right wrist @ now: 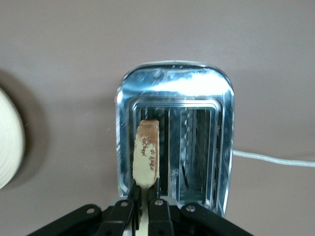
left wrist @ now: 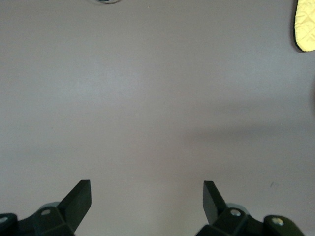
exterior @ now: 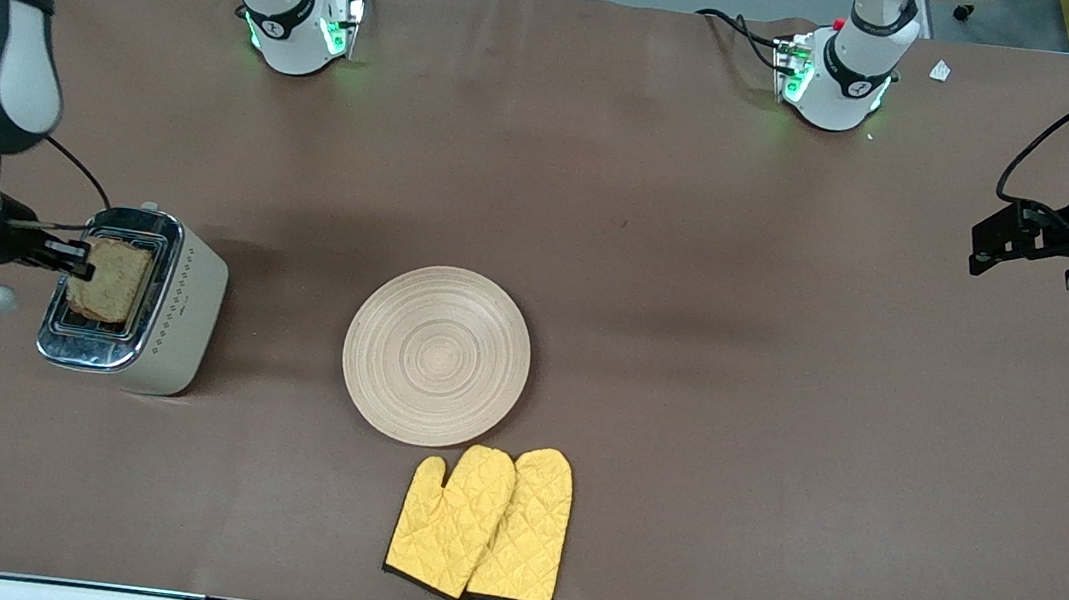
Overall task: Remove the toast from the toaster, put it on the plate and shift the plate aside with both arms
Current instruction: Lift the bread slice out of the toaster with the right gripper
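- Right gripper (exterior: 84, 261): over the toaster (exterior: 142, 301) at the right arm's end of the table; jaws clenched on the top edge of the toast (exterior: 109, 280).
- Toast: upright, wholly out of its slot, hanging from the right gripper above the toaster; the second slot beside it holds nothing visible.
- Plate (exterior: 437, 355): flat on the table (exterior: 739, 364) near its middle, well apart from the toaster.
- Oven mitts (exterior: 481, 522): two yellow quilted mitts, overlapping, just beside the plate and nearer the front camera.
- Left gripper (exterior: 1005, 238): waiting above bare table at the left arm's end; jaws released, fingers (left wrist: 78, 196) wide apart.
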